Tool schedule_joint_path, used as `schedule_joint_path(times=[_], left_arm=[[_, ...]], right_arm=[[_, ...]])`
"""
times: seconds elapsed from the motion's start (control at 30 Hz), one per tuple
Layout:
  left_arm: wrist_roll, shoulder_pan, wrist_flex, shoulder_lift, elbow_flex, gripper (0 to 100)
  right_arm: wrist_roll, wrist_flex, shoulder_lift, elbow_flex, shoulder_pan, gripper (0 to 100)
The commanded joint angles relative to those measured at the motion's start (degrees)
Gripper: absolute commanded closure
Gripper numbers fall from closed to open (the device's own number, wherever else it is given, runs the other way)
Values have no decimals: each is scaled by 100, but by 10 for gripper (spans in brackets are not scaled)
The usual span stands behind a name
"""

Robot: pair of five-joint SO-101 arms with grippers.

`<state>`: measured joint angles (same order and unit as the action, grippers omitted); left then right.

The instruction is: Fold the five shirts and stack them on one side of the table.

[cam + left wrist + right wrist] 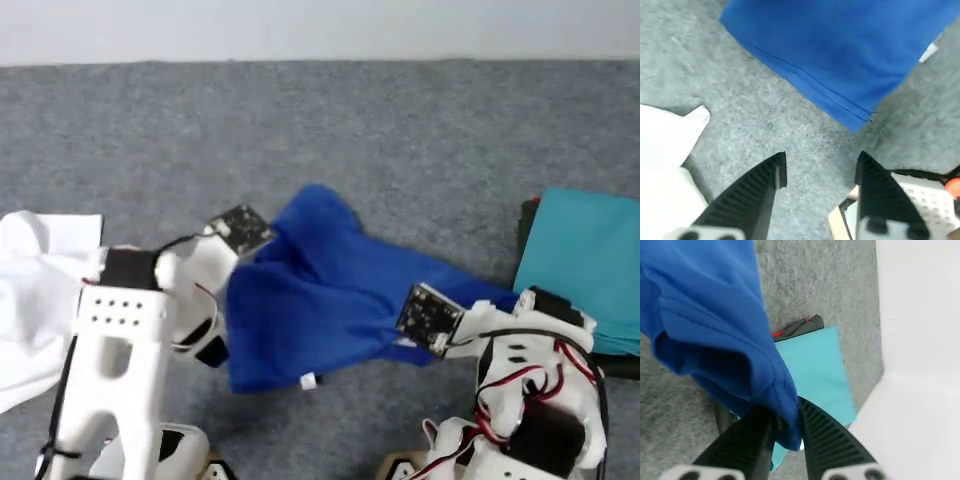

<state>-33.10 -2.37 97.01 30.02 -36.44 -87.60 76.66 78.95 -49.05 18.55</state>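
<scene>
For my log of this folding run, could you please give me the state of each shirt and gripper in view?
Blue shirt: rumpled, unfolded, one edge pinched.
White shirt: crumpled, unfolded.
Teal shirt: folded, atop a dark cloth.
Left gripper: open, empty.
Right gripper: shut on blue shirt.

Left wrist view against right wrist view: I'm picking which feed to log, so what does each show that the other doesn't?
Left wrist view, not the right: the left claw open over bare table, with a corner of the white shirt beside it. Right wrist view, not the left: the right claw shut on a fold of the blue shirt, and beyond it the teal shirt lying folded on a dark garment. Both: the blue shirt and the grey table.
</scene>
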Motion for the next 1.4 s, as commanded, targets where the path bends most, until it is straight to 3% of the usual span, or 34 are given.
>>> schedule_joint_path(times=[0.0,0.33,0.7,0.87,1.03,1.1,1.37], left_arm=[[-264,-308,-229,-554,4,790],[0,-1451,-624,-1802,-31,788],[18,-1451,-2066,-2963,-716,789],[334,-1503,-2145,-3393,-523,791],[475,-1503,-2347,-3684,-479,917],[475,-1503,-2330,-3631,-462,988],[510,-1442,-1020,-1916,101,986]], right_arm=[[-26,-92,-145,35,84,988],[-26,-92,-189,35,84,988],[-18,-101,-189,18,75,988],[-18,-312,-189,18,92,988],[-18,-435,-189,18,84,988],[-18,-426,-189,18,101,988],[484,-391,-198,18,66,988]])
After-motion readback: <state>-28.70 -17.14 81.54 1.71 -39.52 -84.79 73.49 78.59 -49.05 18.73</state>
